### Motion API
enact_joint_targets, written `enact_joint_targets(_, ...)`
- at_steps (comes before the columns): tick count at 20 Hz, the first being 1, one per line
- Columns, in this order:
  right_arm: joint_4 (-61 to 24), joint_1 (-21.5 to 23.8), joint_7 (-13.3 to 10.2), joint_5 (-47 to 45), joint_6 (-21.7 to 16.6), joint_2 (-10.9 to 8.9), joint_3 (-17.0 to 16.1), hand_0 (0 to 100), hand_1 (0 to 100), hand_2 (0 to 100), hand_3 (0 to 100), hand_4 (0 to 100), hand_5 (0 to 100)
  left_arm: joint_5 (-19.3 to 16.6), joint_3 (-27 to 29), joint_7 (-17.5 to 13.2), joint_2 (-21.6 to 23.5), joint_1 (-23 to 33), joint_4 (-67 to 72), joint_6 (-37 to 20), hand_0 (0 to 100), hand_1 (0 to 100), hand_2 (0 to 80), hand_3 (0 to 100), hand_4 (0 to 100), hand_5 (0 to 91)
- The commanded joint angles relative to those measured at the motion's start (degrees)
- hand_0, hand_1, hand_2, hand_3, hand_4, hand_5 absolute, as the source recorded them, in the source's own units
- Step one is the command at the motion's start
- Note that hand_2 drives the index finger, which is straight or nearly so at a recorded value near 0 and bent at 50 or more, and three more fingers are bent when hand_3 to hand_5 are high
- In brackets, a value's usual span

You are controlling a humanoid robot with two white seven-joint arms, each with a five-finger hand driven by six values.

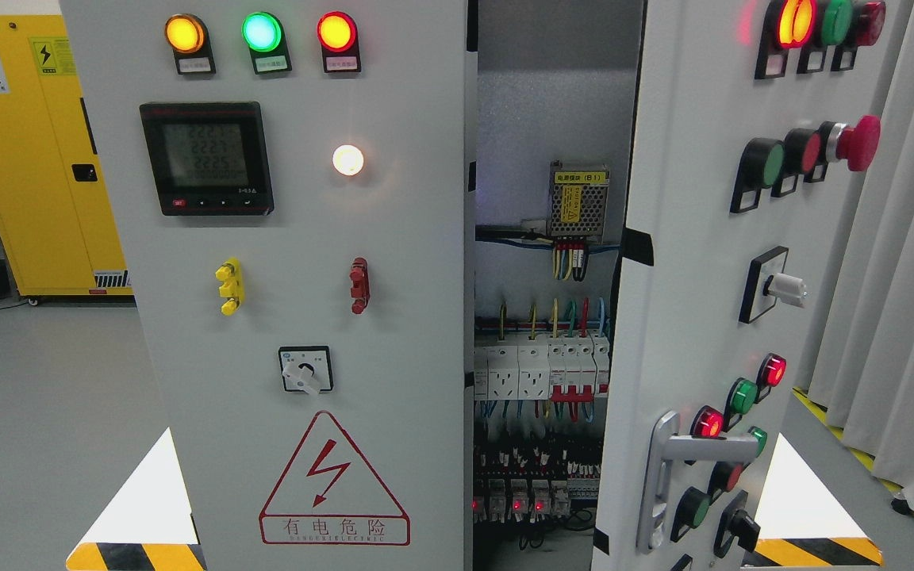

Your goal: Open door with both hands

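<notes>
A grey electrical cabinet fills the head view. Its left door (298, 317) stands flush, carrying three lit lamps, a digital meter (207, 159), a rotary switch (306, 370) and a red warning triangle (334, 484). The right door (695, 317) is swung partly outward, with a silver lever handle (667, 476) low on its left edge and many buttons. Through the gap between the doors I see breakers (540, 373), wiring and a power supply (578, 202). Neither of my hands or arms shows anywhere.
A yellow safety cabinet (36, 159) stands at the far left on the grey floor. Grey curtains (901, 277) hang at the right, with yellow-black floor tape (818, 549) below them.
</notes>
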Motion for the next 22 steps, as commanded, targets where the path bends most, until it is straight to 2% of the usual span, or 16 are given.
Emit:
enact_joint_targets(1, 0.01, 0.00, 0.01, 0.97, 0.08, 0.07, 0.00, 22, 8, 0, 0, 0, 0, -0.09, 0.30, -0.86, 3.95, 6.22, -32.46, -0.07, 0, 0, 0.0, 0, 0, 0.0)
enact_joint_targets(4, 0.01, 0.00, 0.01, 0.97, 0.08, 0.07, 0.00, 22, 8, 0, 0, 0, 0, -0.09, 0.91, -1.65, 4.22, 8.94, -42.13, -0.51, 0, 0, 0.0, 0, 0, 0.0)
enact_joint_targets(5, 0.01, 0.00, 0.01, 0.97, 0.08, -0.02, 0.00, 22, 8, 0, 0, 0, 0, -0.09, 1.53, -2.87, 4.48, 9.73, -45.65, -0.51, 0, 0, 0.0, 0, 0, 0.0)
enact_joint_targets(10, 0.01, 0.00, 0.01, 0.97, 0.08, -0.02, 0.00, 22, 8, 0, 0, 0, 0, 0.09, 5.56, -15.25, 7.64, 11.14, -58.49, -0.43, 0, 0, 0.0, 0, 0, 0.0)
enact_joint_targets(12, 0.01, 0.00, 0.01, 0.97, 0.08, -0.02, 0.00, 22, 8, 0, 0, 0, 0, 0.61, 6.10, -18.25, 8.87, 12.20, -64.02, -0.34, 0, 0, 0.0, 0, 0, 0.0)
enact_joint_targets(13, 0.01, 0.00, 0.01, 0.97, 0.08, 0.07, 0.00, 22, 8, 0, 0, 0, 0, 1.31, 5.84, -18.79, 10.27, 12.64, -66.66, -0.25, 0, 0, 0.0, 0, 0, 0.0)
enact_joint_targets(16, 0.01, 0.00, 0.01, 0.97, 0.08, -0.02, 0.00, 22, 8, 0, 0, 0, 0, 6.31, 5.40, -18.88, 15.36, 14.13, -75.97, -0.08, 0, 0, 0.0, 0, 0, 0.0)
enact_joint_targets(20, 0.01, 0.00, 0.01, 0.97, 0.08, -0.02, 0.00, 22, 8, 0, 0, 0, 0, 16.67, 5.40, -19.14, 25.55, 14.49, -84.43, -0.07, 0, 0, 0.0, 0, 0, 0.0)
enact_joint_targets(22, 0.01, 0.00, 0.01, 0.97, 0.08, 0.07, 0.00, 22, 8, 0, 0, 0, 0, 21.95, 5.40, -21.94, 30.04, 14.14, -85.67, 0.01, 0, 0, 0.0, 0, 0, 0.0)
